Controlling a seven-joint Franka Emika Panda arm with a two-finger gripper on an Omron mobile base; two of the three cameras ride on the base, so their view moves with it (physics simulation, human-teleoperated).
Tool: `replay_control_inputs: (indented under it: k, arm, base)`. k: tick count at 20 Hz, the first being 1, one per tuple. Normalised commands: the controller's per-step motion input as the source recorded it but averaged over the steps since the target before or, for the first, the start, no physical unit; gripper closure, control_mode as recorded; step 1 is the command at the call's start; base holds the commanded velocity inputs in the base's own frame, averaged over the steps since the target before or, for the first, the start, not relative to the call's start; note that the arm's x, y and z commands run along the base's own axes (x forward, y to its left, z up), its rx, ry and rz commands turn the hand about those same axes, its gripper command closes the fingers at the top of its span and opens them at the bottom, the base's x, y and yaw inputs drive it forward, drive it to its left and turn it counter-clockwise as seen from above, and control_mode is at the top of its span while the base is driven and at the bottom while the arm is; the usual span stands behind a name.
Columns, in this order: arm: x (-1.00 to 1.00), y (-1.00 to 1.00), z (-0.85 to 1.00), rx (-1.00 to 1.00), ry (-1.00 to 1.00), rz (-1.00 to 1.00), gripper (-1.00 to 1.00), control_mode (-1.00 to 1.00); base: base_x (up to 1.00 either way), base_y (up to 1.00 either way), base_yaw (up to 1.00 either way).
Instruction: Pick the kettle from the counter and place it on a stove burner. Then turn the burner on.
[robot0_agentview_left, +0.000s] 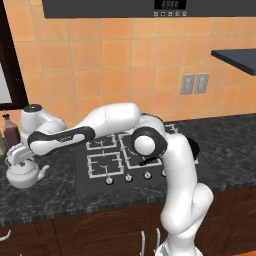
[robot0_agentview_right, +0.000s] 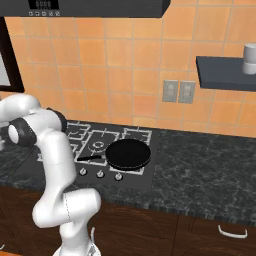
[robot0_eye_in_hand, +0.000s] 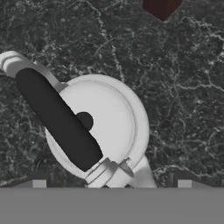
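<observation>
The silvery-white kettle (robot0_agentview_left: 22, 175) stands upright on the dark marbled counter (robot0_agentview_left: 55, 195), left of the black cooktop (robot0_agentview_left: 125, 160). My gripper (robot0_agentview_left: 20, 159) hangs just above it, open, with nothing between the fingers. Looking down in the hand view, I see the kettle's round lid (robot0_eye_in_hand: 109, 122) with its dark knob and the black handle grip (robot0_eye_in_hand: 57, 120) running diagonally across it. There my gripper (robot0_eye_in_hand: 111, 184) has its fingertips (robot0_eye_in_hand: 39, 183) wide apart at either side of the kettle. The front-left stove burner (robot0_agentview_left: 105, 166), with its pale grate, is bare.
A dark brown bottle (robot0_agentview_left: 11, 131) stands just behind the kettle, and its base (robot0_eye_in_hand: 161, 8) shows in the hand view. A black pan (robot0_agentview_right: 127, 152) sits on the cooktop's right side. Knobs (robot0_agentview_left: 128, 177) line the cooktop's front edge. A dark shelf (robot0_agentview_right: 225, 72) juts out at the right.
</observation>
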Motion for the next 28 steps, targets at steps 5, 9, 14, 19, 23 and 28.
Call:
replay_control_inputs:
  k: [5,9,14,19,23,28]
  arm:
    - [0.35,0.00,0.00,0.14,0.00,0.00,-1.00,-1.00]
    - [0.00,0.02,-0.01,0.03,0.01,0.01,-1.00,-1.00]
    - [-0.04,0.06,0.00,0.00,0.00,0.03,-1.00,-1.00]
    - [0.01,0.00,0.00,0.00,0.03,0.04,-1.00,-1.00]
    - [0.01,0.06,0.02,0.00,0.02,0.06,-1.00,-1.00]
    - [0.00,0.01,0.01,0.00,0.00,0.05,-1.00,-1.00]
  base:
    - [0.00,0.00,0.00]
    - [0.00,0.00,0.00]
    - [0.00,0.00,0.00]
    - [0.00,0.00,0.00]
    - [0.00,0.00,0.00]
    - [0.00,0.00,0.00]
